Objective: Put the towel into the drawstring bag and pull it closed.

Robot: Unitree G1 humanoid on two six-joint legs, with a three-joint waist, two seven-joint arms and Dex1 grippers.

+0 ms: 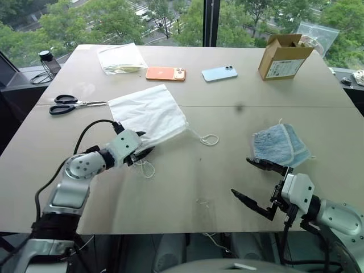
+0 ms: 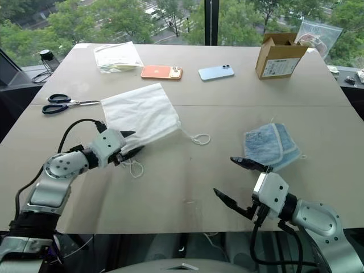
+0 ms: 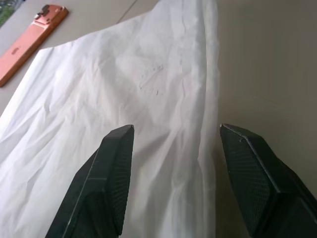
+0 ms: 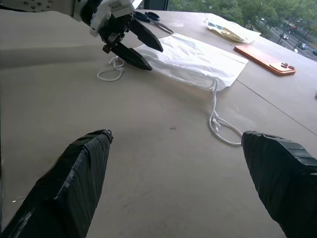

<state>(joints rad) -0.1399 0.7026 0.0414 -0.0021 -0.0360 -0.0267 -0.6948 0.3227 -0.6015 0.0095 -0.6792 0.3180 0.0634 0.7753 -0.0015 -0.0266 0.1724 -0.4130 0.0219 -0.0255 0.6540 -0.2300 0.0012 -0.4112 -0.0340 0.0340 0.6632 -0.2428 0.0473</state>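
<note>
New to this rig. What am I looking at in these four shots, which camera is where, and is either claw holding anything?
It is a humanoid robot with two arms, each ending in a two-finger black gripper. Two pictures come from a stereo camera on its head, looking down over a tan table. The other two come from cameras on the wrists, looking along the fingers.

The left gripper is open at the near edge of the white drawstring bag, which lies flat with its cord loops trailing out. The right gripper is wide open just short of the folded light-blue towel. Neither holds anything.

Further back lie scissors, an orange phone, a pale blue phone, a clear pouch with papers and an open cardboard box.
</note>
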